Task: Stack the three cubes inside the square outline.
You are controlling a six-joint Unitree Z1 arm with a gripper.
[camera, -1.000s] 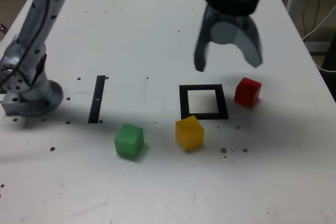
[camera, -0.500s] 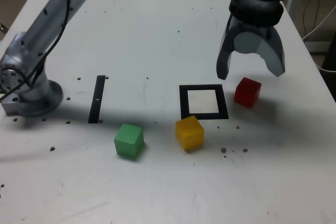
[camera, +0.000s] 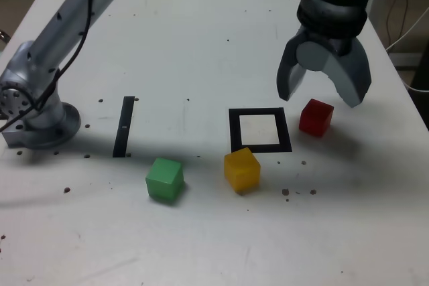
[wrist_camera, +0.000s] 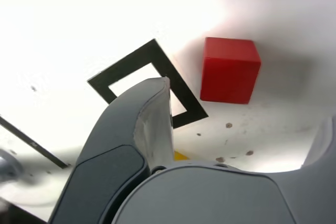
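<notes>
Grey two-fingered gripper [camera: 324,92] held spread wide, empty, poised above small red cube [camera: 316,117], likely for pickup. Cube seen just beside thick black square outline [camera: 259,130], at exterior view's right.

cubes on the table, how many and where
3, all outside the square outline: the red cube at its right in the exterior view, the yellow cube just below it, the green cube further left.

Bare table [camera: 201,38] surrounds the red cube [camera: 316,116]; only the square outline [camera: 260,130] lies near, at the exterior view's left.
</notes>
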